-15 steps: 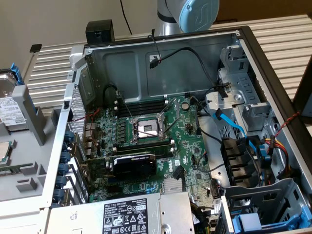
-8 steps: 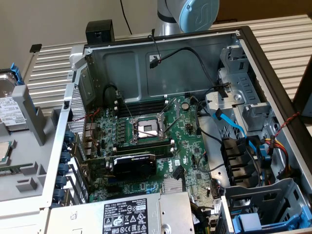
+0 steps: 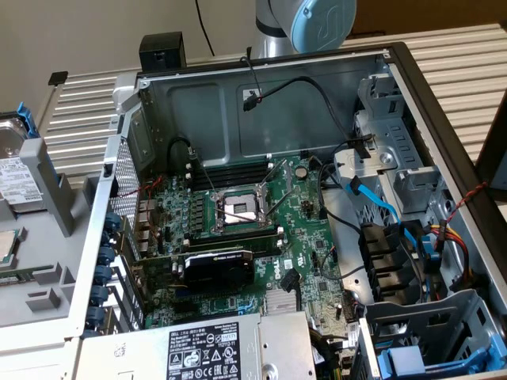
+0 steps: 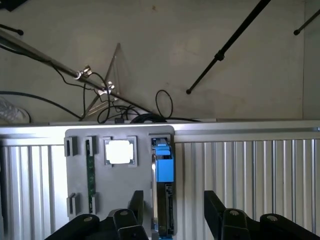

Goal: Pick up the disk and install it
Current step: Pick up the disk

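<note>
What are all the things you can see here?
computer case: one, grey, open, middle of the exterior view
motherboard: one, green, inside the case
graphics card: one, black, on the motherboard
power supply: one, grey with a black-and-white label, at the case's near edge
flat cable: one, blue, in the case toward the exterior view's right
holder: one, grey, outside the case on the exterior view's left
disk: one, silver with blue rails, on edge in the holder
processor chip: one, silver, in the holder
memory stick: one, green, in a holder slot
robot arm: one, grey and light blue, behind the case
end effector: one, black, open, pointed toward the holder
</note>
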Tool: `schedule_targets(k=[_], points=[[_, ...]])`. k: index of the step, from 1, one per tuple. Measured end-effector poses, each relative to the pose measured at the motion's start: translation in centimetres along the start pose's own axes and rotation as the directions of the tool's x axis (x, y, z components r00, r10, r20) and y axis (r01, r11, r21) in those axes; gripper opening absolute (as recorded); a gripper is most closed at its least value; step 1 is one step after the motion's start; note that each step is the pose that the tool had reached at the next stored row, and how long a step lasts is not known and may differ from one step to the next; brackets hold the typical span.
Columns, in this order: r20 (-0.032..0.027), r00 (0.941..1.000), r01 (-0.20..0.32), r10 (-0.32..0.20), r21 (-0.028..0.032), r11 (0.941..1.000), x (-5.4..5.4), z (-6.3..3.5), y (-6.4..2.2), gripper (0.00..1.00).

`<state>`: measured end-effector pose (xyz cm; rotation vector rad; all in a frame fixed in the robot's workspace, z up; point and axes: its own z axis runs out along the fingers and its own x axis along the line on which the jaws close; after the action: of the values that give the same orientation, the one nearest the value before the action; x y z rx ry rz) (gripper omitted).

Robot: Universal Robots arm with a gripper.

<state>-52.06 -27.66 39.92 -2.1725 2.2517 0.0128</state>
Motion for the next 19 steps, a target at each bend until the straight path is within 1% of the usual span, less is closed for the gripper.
schedule_targets(k=[5,7,8,16,19], points=[[0.0000,1.0000,0.000,0.000,0.0000,1.0000,0.00,0.00,0.00,0.60],[0.0001,1.0000,0.000,0.000,0.0000,1.0000,0.00,0.00,0.00,0.62],[0.0000,1.0000,0.000,0.000,0.0000,1.0000,0.00,0.00,0.00,0.68],[-0.0001,1.0000,0.002,-0.002,-0.0006,1.0000,0.04,0.38,0.10,0.68],[-0.0001,1.0000,0.003,-0.003,-0.0003,1.0000,0.10,0.80,0.22,0.68]])
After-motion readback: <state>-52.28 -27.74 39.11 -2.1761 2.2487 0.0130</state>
